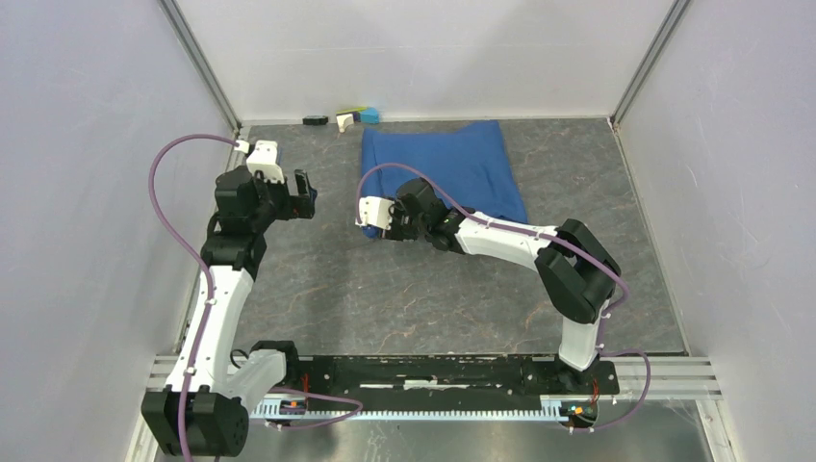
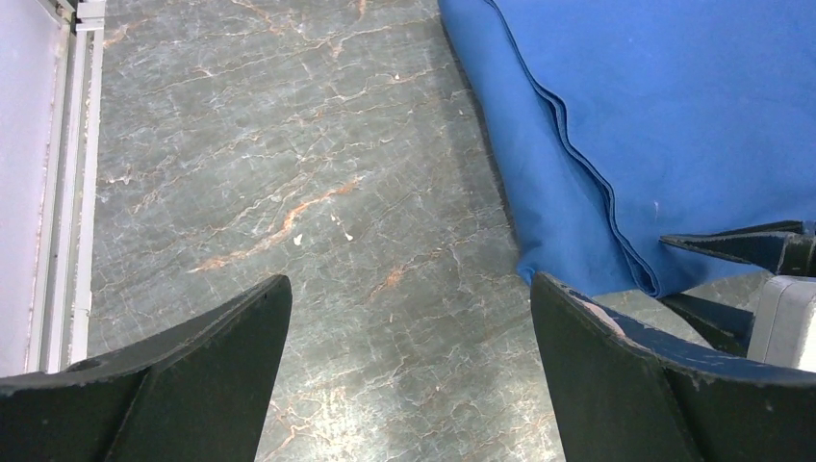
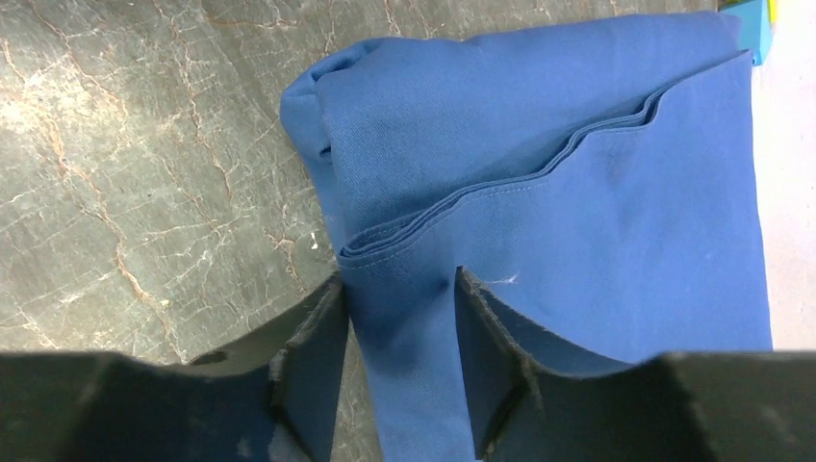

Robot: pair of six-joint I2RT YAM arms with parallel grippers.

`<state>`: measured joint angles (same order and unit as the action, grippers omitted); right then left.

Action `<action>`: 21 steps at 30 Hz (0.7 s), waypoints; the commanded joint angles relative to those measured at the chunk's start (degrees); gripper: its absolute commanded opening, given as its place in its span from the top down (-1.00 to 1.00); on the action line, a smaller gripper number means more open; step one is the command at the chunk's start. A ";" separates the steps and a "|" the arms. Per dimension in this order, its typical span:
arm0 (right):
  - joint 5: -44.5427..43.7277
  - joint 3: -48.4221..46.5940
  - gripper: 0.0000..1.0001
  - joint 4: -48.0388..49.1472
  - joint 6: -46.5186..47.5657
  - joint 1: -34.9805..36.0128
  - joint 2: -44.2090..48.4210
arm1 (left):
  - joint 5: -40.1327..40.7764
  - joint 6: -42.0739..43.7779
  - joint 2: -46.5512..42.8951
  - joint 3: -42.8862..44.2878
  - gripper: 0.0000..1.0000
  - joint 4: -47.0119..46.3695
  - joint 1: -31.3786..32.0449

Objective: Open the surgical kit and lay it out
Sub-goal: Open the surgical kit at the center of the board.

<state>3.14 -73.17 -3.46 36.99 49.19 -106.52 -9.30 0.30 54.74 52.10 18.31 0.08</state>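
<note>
While right fingers [image 3: 399, 361] close on blue cloth wrap [image 1: 445, 166], left fingers [image 2: 409, 371] spread wide, grey marbled table [image 1: 385, 298], pale walls [image 1: 87, 144].

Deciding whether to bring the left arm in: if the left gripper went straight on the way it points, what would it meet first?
Probably the pale back wall: the left gripper, jaws wide open, points well forward over the table. The folded blue cloth wrap lies off to its right, apparently outside that line, though depth is unclear.
</note>
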 commanded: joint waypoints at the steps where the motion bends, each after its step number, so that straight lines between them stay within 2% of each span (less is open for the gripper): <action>1: -1.38 -2.40 0.09 2.69 0.01 0.28 -0.14 | -0.33 1.82 0.60 -0.69 -1.00 -2.87 0.01; 3: -1.44 -2.20 0.26 2.77 0.02 0.28 0.08 | -0.54 1.89 0.87 -0.83 -1.00 -3.23 0.01; 7: -2.27 -1.89 0.92 3.01 -0.88 0.26 1.40 | -1.11 2.76 1.71 -1.33 -1.00 -4.46 0.02; 8: -2.70 -1.28 0.99 4.23 -1.36 0.14 2.04 | -1.21 3.19 2.00 -1.62 -1.00 -5.02 0.06; 15: -2.17 0.45 0.99 5.66 -6.34 -1.62 7.93 | -3.38 5.67 3.49 -3.58 -1.00 -9.21 0.01; 21: 1.41 3.18 0.99 6.64 -12.71 -6.32 12.99 | -4.65 5.38 4.52 -3.50 -1.00 -11.00 0.01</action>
<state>2.02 -71.55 -0.73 30.13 46.22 -99.15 -11.84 3.51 59.02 48.34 12.05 0.08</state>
